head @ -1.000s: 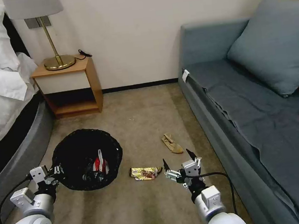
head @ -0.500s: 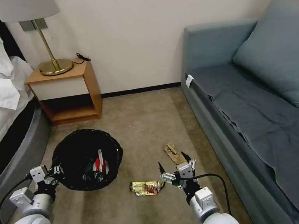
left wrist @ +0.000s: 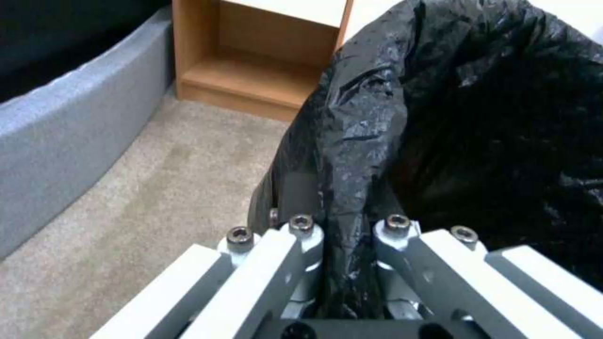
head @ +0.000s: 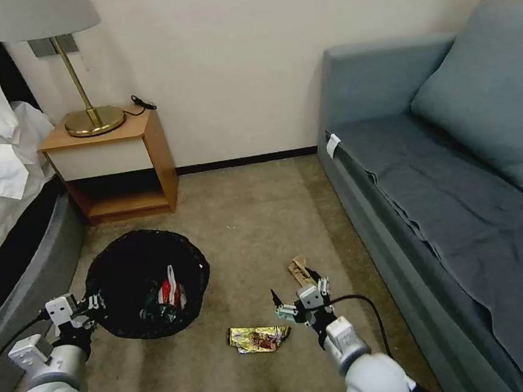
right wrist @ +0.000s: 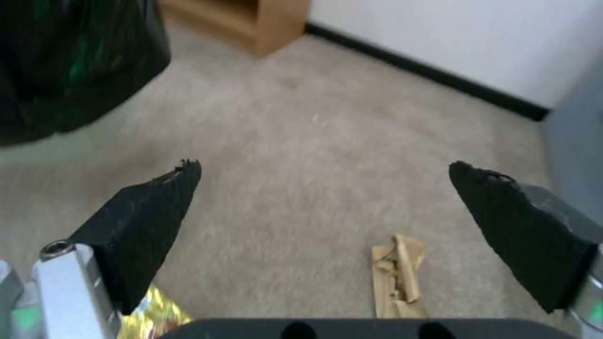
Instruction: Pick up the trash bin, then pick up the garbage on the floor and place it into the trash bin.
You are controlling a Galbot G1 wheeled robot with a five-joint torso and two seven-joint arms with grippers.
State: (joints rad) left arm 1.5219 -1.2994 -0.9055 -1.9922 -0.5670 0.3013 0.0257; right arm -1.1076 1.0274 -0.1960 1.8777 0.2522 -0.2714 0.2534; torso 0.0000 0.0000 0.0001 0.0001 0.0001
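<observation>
The trash bin (head: 125, 268), lined with a wrinkly black bag, hangs at the lower left. My left gripper (head: 94, 303) is shut on its near rim; the left wrist view shows the bag (left wrist: 358, 155) pinched between the fingers. A red-and-white carton (head: 170, 290) and a bottle lie inside the bin. On the carpet lie a shiny gold wrapper (head: 259, 338) and a flat tan scrap (head: 297, 267). My right gripper (head: 294, 288) hovers open above the carpet between them. Its wrist view shows the scrap (right wrist: 397, 278) and an edge of the wrapper (right wrist: 154, 313) below the black fingertips (right wrist: 157, 207).
A grey sofa (head: 451, 199) runs along the right, its edge close beside the right arm. A wooden nightstand (head: 113, 165) with a brass lamp (head: 85, 115) stands by the wall. The bed's grey base (head: 25, 279) lies to the left. Open carpet (head: 251, 216) stretches ahead.
The whole view has shifted, so the camera moved. Relative to the litter, my right gripper has moved forward and left, now sitting between wrapper and scrap. The left gripper still holds the bin.
</observation>
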